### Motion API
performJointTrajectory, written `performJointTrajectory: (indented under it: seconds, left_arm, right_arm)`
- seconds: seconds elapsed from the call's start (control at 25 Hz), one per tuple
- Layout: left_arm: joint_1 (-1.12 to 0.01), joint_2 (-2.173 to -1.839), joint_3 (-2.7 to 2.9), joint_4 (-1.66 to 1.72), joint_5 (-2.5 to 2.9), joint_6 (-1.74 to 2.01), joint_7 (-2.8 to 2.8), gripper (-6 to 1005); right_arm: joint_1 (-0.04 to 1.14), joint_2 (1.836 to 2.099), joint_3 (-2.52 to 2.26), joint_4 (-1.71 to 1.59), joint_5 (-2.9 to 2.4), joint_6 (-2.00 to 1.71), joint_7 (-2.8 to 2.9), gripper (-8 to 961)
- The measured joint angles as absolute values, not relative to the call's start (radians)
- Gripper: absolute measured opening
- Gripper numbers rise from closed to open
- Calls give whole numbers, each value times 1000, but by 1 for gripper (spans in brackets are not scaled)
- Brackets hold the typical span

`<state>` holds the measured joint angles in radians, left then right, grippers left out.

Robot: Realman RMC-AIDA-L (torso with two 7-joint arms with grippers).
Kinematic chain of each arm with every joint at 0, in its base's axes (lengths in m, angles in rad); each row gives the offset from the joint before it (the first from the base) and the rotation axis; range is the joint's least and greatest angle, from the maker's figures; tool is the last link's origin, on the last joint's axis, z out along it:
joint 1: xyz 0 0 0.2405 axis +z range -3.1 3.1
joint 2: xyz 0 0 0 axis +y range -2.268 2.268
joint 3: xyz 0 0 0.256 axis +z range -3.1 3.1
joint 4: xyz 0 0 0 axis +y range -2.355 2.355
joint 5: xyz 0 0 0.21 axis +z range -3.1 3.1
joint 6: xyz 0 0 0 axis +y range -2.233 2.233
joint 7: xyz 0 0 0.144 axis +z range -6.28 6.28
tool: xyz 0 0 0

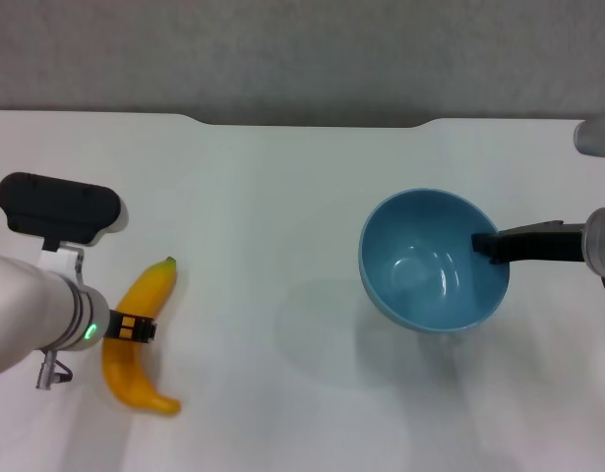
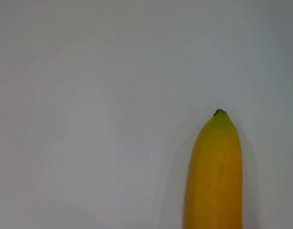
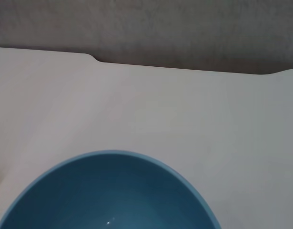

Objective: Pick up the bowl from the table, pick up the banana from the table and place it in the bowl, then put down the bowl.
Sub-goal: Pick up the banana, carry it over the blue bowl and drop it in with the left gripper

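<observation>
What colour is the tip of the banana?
The banana's tip is green with a small dark point, clearest in the left wrist view.

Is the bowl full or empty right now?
Empty: the bowl's blue inside is bare, and the banana lies on the table.

Bright, even overhead light leaves soft faint shadows on the table (image 1: pixel 282 197), small glints inside the bowl (image 1: pixel 435 261), mild softness throughout.
</observation>
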<state>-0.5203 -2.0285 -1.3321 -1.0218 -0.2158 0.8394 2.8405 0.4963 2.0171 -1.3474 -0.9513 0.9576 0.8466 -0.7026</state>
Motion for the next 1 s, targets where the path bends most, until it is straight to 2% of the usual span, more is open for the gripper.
performJointTrajectory:
  seconds: [0.16, 0.36, 0.72, 1.0]
  left_arm:
    - [-504, -2026, -1373, -1097, -216, 848, 2841, 487]
    - [-417, -2022, -1430, -1330, -209, 843, 2841, 486]
    - [-394, -2027, -1369, -1534, -182, 789, 2841, 487]
    - [-393, -2030, -1292, -1597, -201, 693, 2835, 487]
  right_arm:
    - [494, 2017, -1347, -946, 960, 840, -703, 32]
    - [513, 2014, -1346, -916, 965, 813, -703, 32]
    - [696, 2016, -1351, -640, 1061, 787, -757, 31]
    - [774, 2020, -1382, -548, 1149, 786, -757, 31]
